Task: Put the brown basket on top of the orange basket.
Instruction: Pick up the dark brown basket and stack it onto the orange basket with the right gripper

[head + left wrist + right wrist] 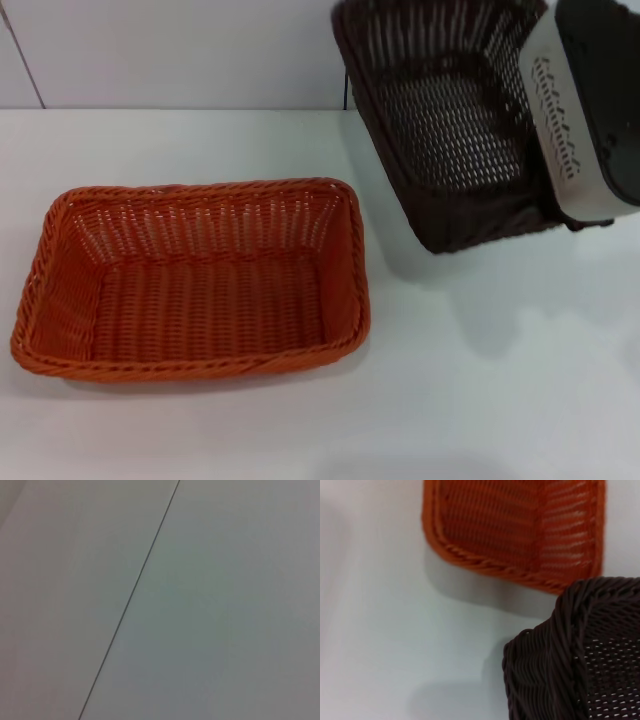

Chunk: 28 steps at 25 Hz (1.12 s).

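Right arm (590,110): white-and-black casing, seemingly perforated.

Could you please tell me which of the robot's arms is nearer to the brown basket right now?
The right. Its arm is against the brown basket, which is tilted up off the table beside the orange basket. The left arm is out of the head view.
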Motion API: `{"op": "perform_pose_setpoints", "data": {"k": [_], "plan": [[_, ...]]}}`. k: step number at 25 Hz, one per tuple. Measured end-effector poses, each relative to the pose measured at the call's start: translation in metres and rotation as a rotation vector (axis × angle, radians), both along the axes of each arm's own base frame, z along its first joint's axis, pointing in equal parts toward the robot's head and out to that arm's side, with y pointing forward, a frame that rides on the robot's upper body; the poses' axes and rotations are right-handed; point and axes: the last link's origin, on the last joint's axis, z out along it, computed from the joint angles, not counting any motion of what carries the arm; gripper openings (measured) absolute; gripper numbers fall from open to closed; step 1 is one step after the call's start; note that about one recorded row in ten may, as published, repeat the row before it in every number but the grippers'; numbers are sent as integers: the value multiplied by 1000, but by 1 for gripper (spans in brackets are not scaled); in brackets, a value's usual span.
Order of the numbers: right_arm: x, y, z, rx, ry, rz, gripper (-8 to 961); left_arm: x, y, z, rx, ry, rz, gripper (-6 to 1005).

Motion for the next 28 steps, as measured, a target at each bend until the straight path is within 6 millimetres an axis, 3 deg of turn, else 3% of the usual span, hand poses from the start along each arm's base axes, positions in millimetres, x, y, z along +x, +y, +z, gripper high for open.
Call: {"op": "perform_pose_setpoints", "data": {"k": [15,28], "plan": [[-30,0,-6,-22,-11,127,124,-1,-2,-4,-4,-9,0,454],[-49,14,-13,-141,-3,258,124,4,5,-15,-21,-36,-24,454]]}}
